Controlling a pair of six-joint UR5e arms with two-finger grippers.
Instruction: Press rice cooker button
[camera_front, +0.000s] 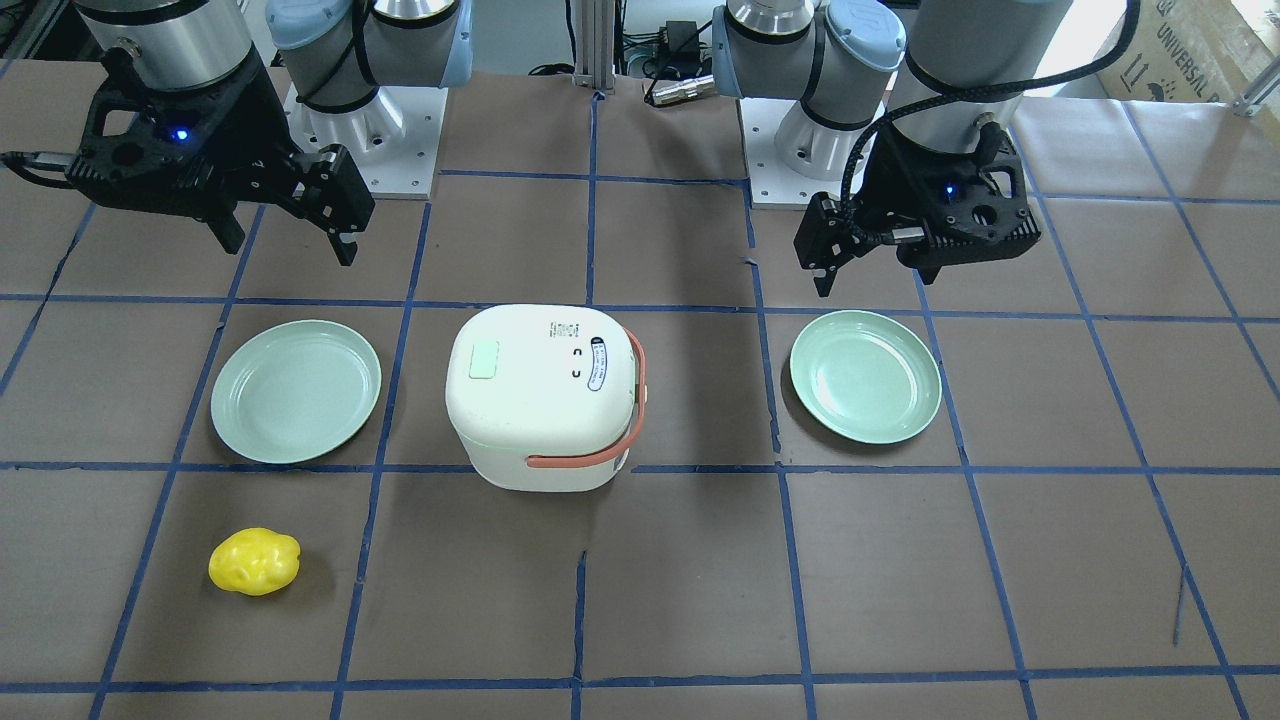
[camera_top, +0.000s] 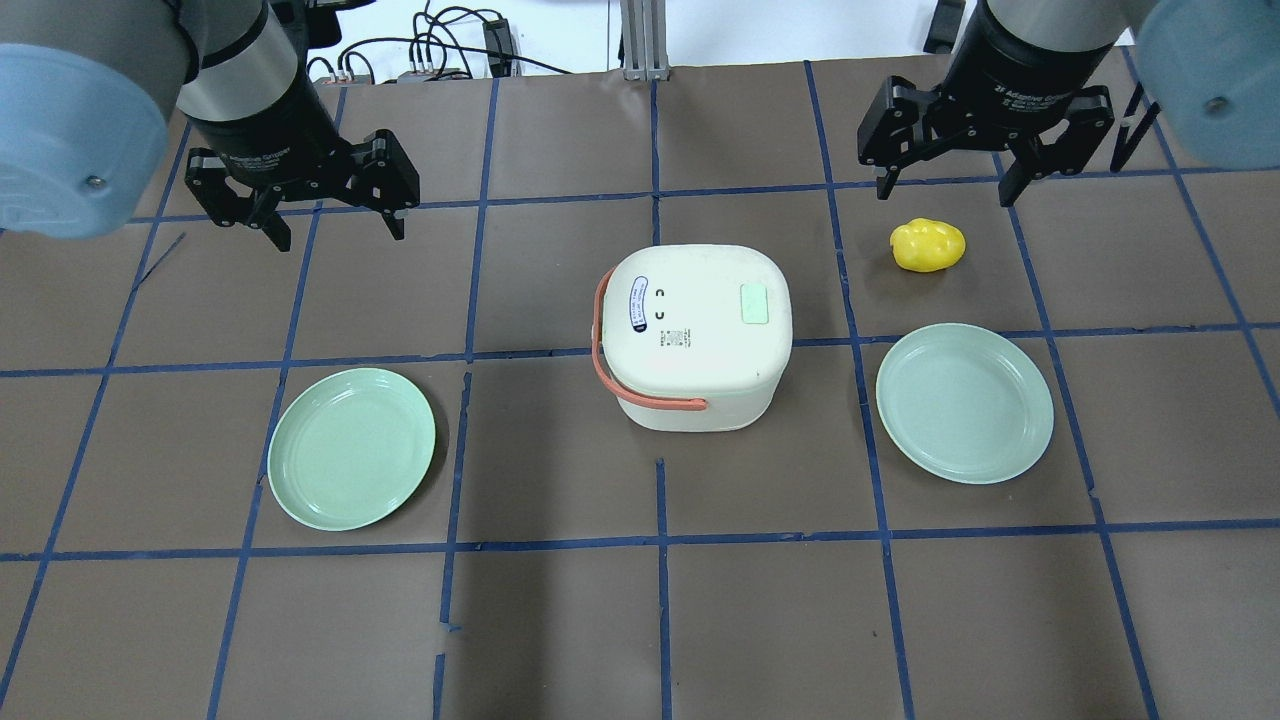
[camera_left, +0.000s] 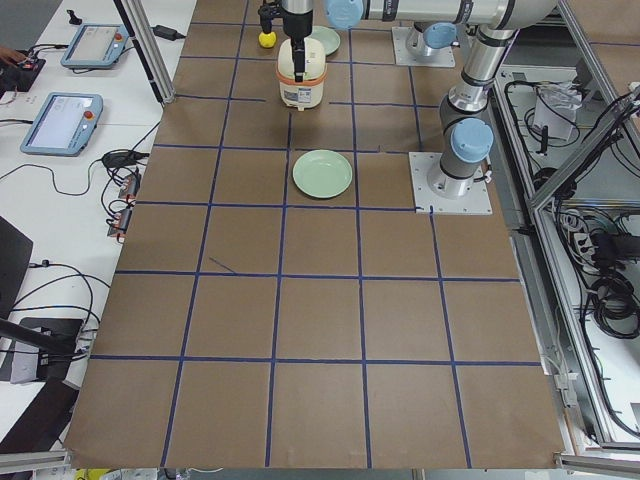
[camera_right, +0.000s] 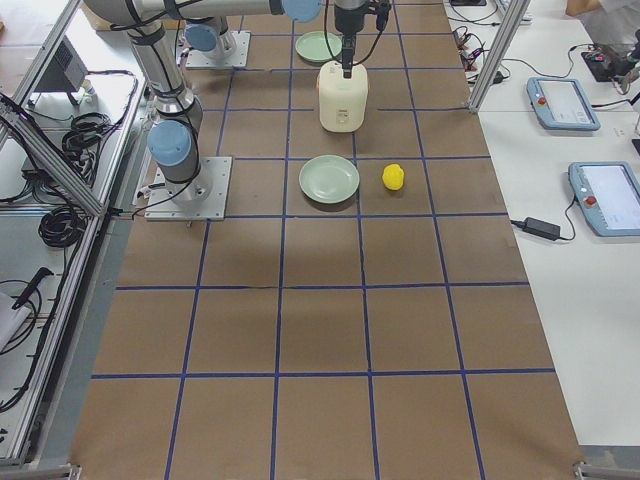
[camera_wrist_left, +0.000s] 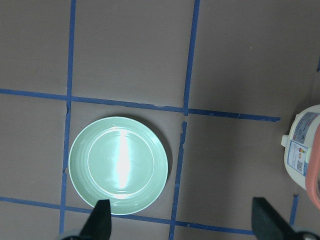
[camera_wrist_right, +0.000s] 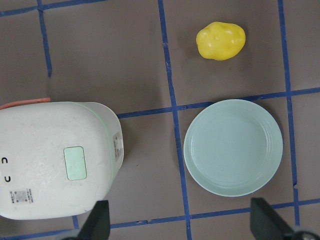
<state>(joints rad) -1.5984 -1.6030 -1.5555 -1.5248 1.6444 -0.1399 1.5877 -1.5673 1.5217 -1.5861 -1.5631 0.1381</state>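
Note:
The white rice cooker (camera_top: 700, 335) with a salmon handle stands at the table's middle, also in the front view (camera_front: 545, 395). Its pale green button (camera_top: 754, 302) sits on the lid's top, toward my right, and also shows in the front view (camera_front: 484, 360) and the right wrist view (camera_wrist_right: 75, 162). My left gripper (camera_top: 335, 222) is open and empty, high above the table, to the cooker's far left. My right gripper (camera_top: 945, 192) is open and empty, high, right of the cooker. Neither touches the cooker.
A green plate (camera_top: 351, 447) lies left of the cooker and another plate (camera_top: 965, 402) lies right of it. A yellow lumpy object (camera_top: 928, 245) lies beyond the right plate, and beyond my right gripper. Blue tape lines grid the brown table.

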